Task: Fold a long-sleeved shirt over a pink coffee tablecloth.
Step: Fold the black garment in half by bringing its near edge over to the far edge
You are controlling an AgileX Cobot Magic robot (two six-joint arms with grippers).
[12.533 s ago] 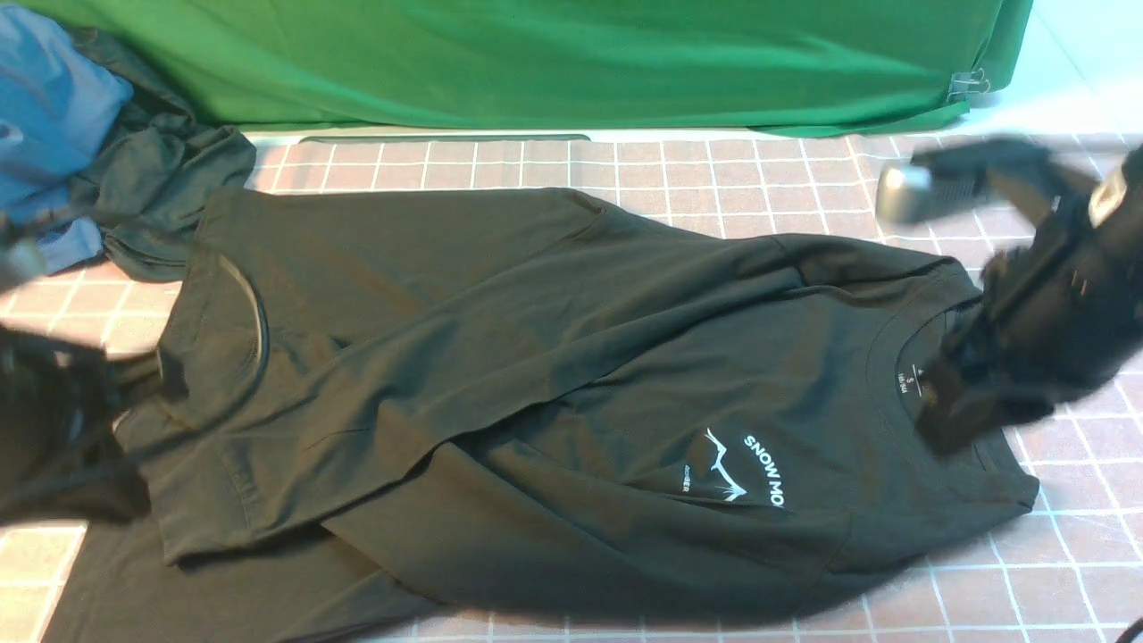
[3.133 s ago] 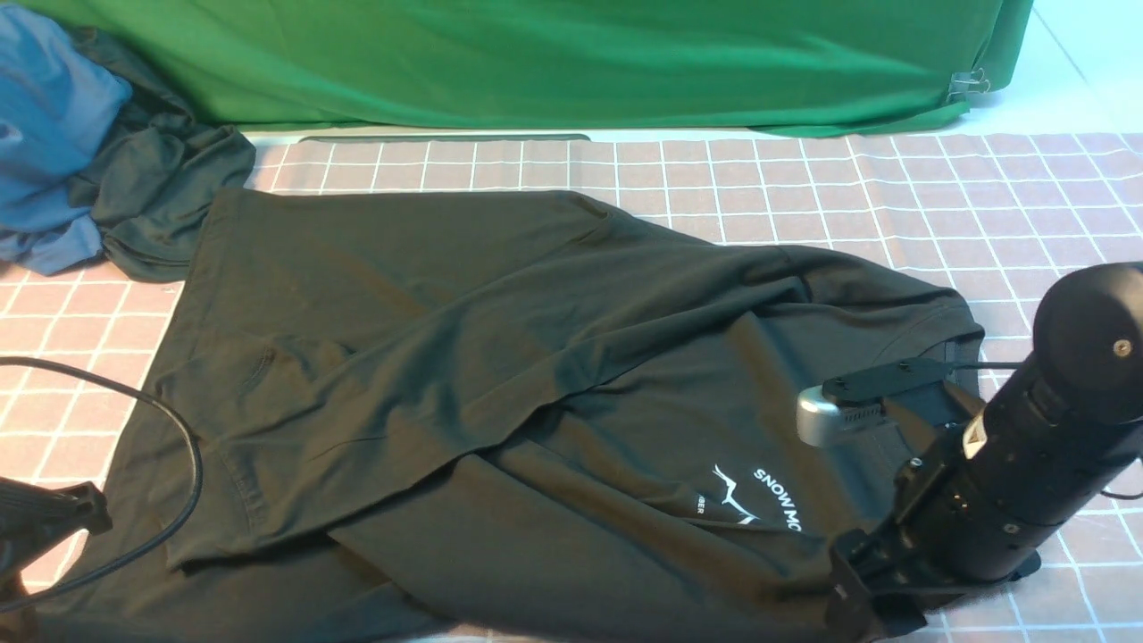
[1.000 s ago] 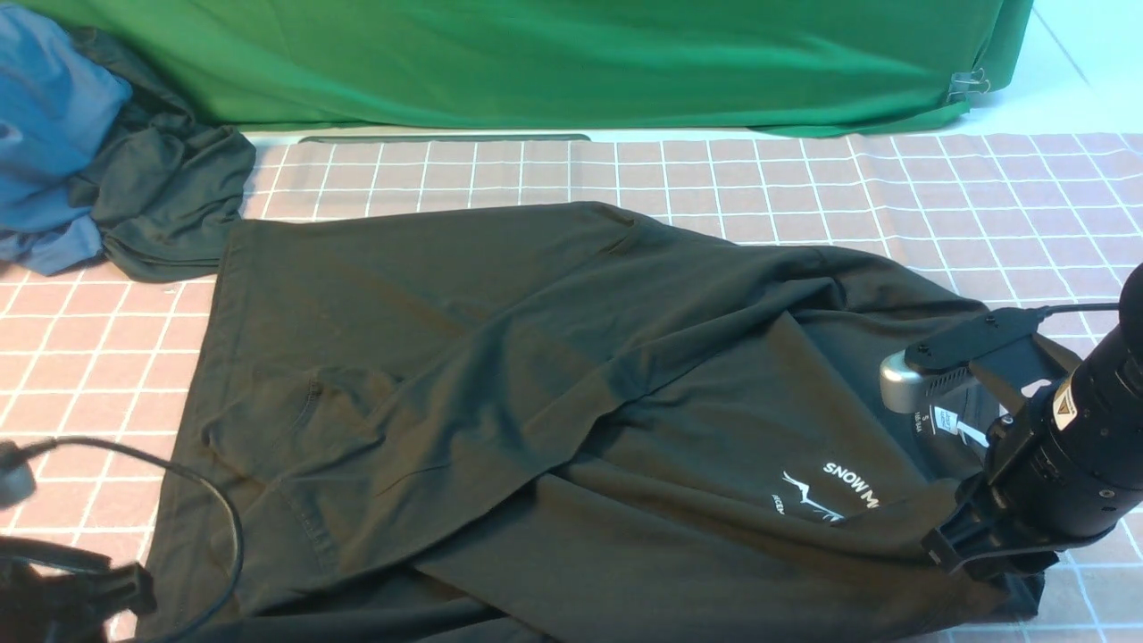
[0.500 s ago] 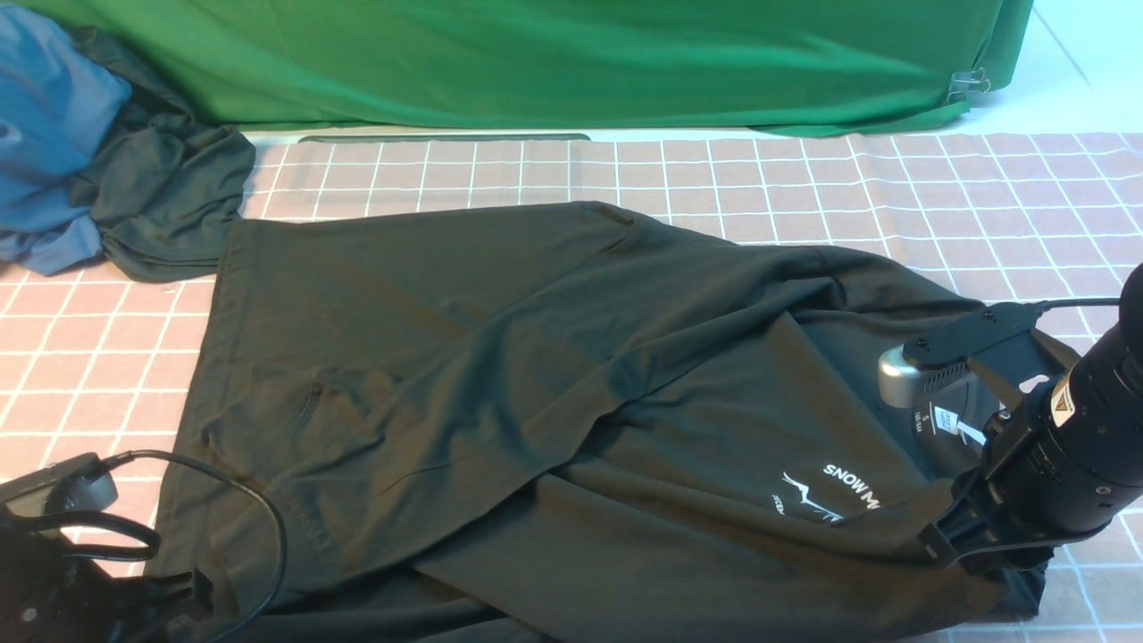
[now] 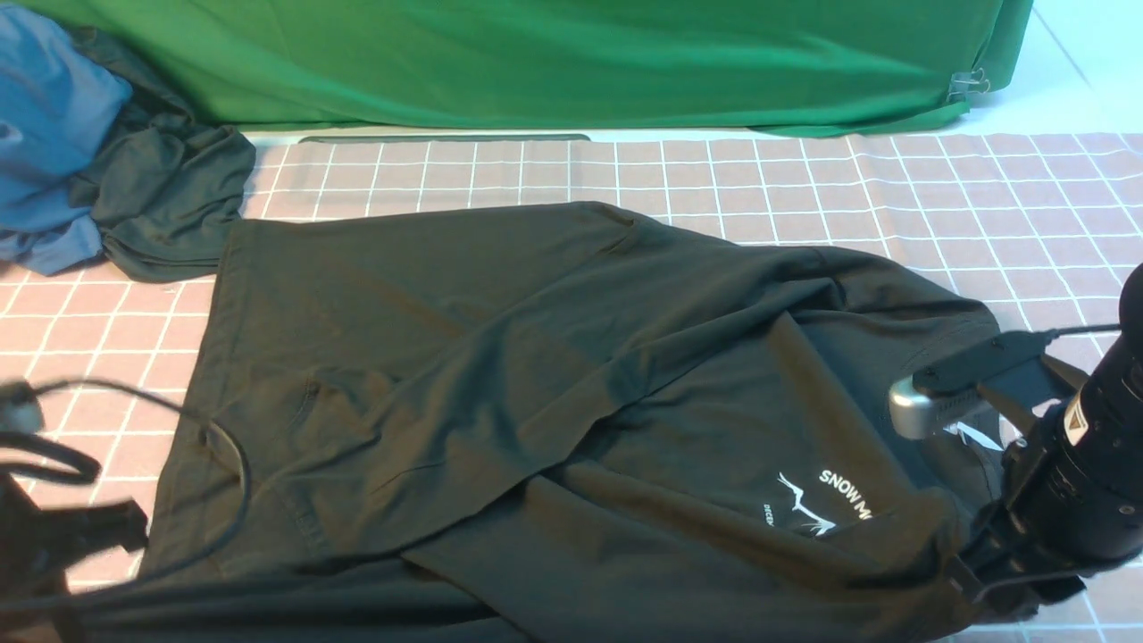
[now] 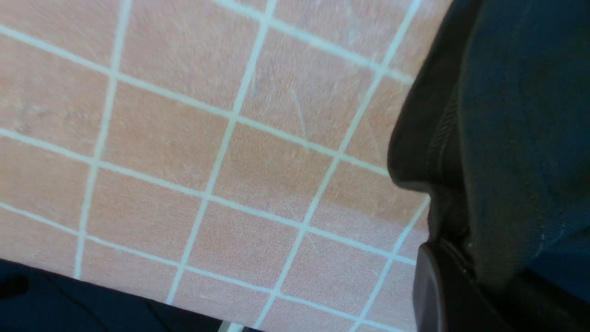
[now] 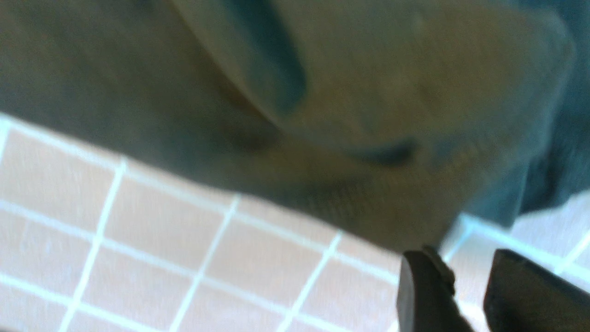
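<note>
Pinching long-sleeved shirt [image 5: 536, 357], left fingers [image 6: 438, 286], pink tablecloth [image 5: 804, 179] beneath

My front camera sits between my arms, looking forward and down over the pink tablecloth [image 5: 786, 179] toward the green cloth [image 5: 536, 62]. Both wrist cameras hang very close above the tablecloth, each catching an edge of the long-sleeved shirt [image 5: 500, 357] that the front view takes in from afar; my right one is blurred.

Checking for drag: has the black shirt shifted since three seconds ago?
Yes. The long-sleeved shirt has slid right and toward the robot; its far left corner now lies farther from the bunched grey-green garment.
</note>
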